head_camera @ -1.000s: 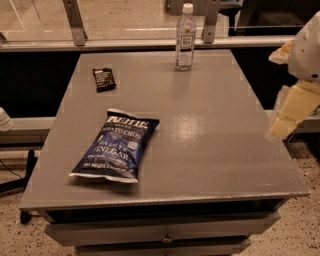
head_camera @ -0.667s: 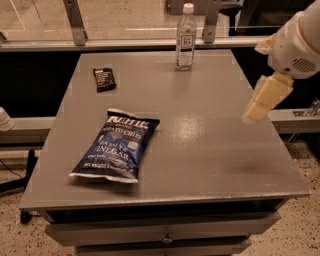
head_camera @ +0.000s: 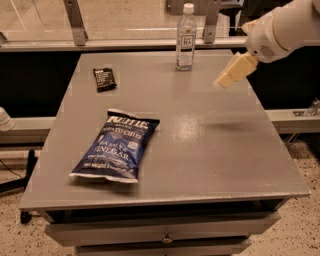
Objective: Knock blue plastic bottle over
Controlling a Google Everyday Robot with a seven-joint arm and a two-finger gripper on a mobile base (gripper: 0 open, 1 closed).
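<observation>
Standing upright near the far edge of the counter (head_camera: 215,155), the bottle (head_camera: 186,55) has its white cap (head_camera: 188,8) on top and its label (head_camera: 186,41) facing the camera, and nothing touches it. Being tall and slim on a small base, it should tip with a light sideways push high up. The claw (head_camera: 224,80) hangs in the air to the right of the bottle and a little nearer the camera, apart from it, with its pale tip angled down and leftward. I judge that this slant suits a sideways sweep rather than a grasp. Whether the claw is open or closed cannot be told from this view. The white arm (head_camera: 295,22) behind it comes in from the upper right, so its reach crosses none of the other things. A dark blue chip bag (head_camera: 116,146) lies flat toward the front left, and a small dark packet (head_camera: 104,80) lies farther back on the left. Both are well apart from the bottle and out of the likely path. The bottle is not yet knocked over.
</observation>
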